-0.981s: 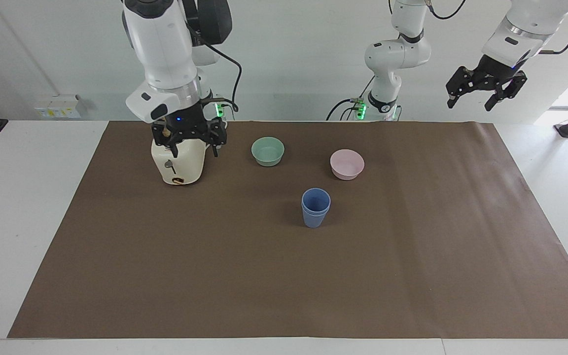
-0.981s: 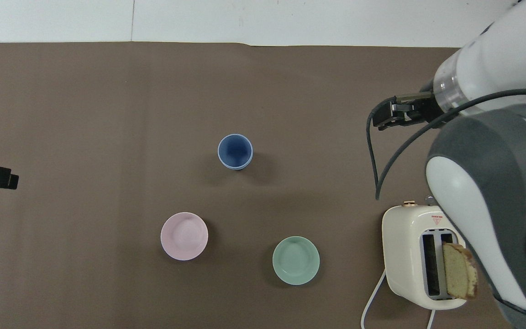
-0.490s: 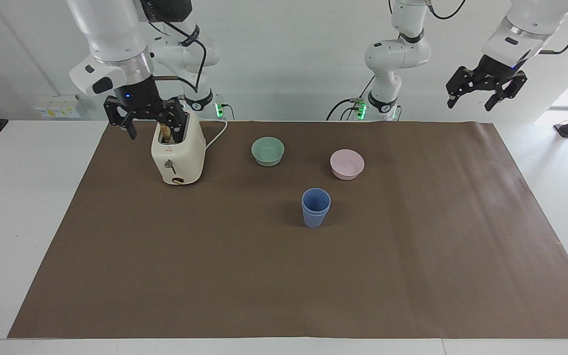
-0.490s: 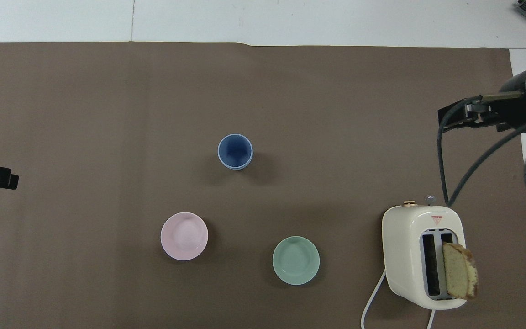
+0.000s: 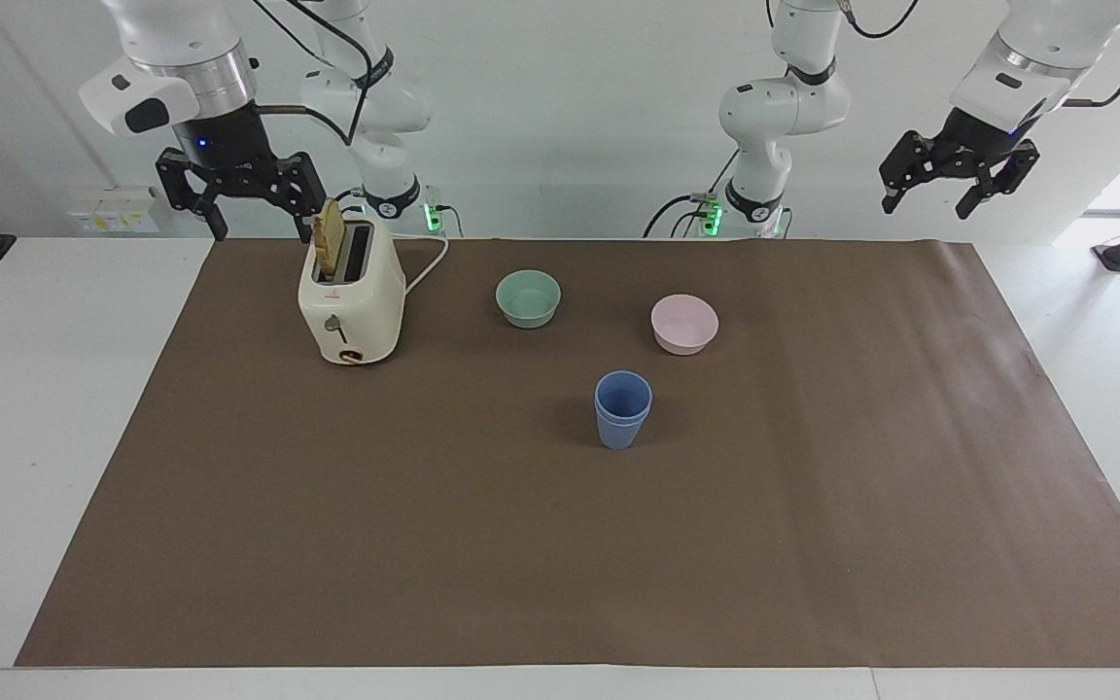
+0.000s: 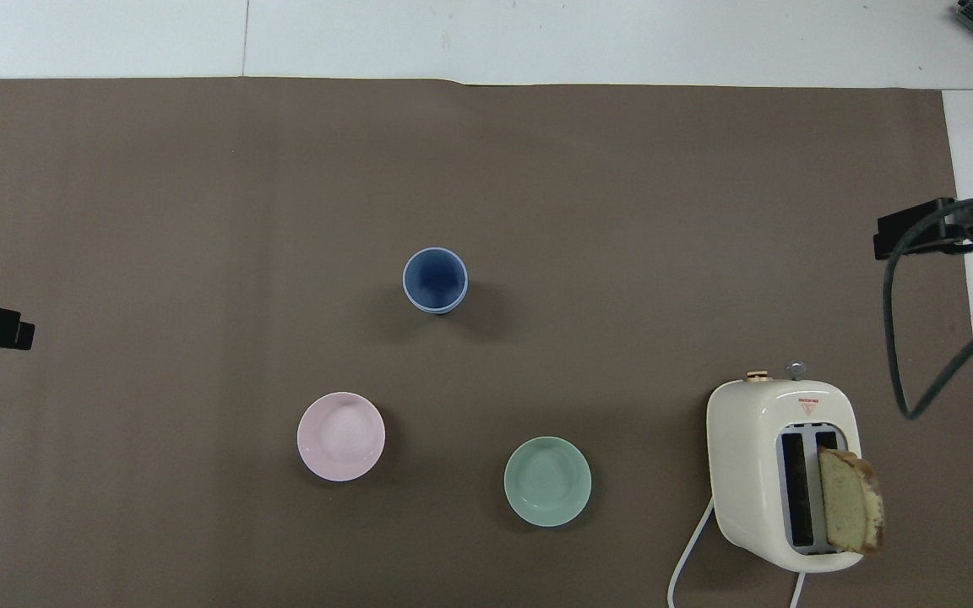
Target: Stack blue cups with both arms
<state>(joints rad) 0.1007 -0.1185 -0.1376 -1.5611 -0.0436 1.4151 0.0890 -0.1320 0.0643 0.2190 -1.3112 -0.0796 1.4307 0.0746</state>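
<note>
1. We see two matte blue cups, one nested in the other, the inside a darker blue.
2. We see a pale green bowl and a pale pink bowl.
3. We see a plain brown mat on a white table.
4. We see a cream toaster with a white cord, a small red mark on top and grey slots.
5. We see a tan bread slice with a darker brown crust.
6. We see white arms with black grippers.

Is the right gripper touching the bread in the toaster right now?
Apart. The facing view shows the right gripper raised beside the toaster, its open fingers clear of the bread slice.
</note>
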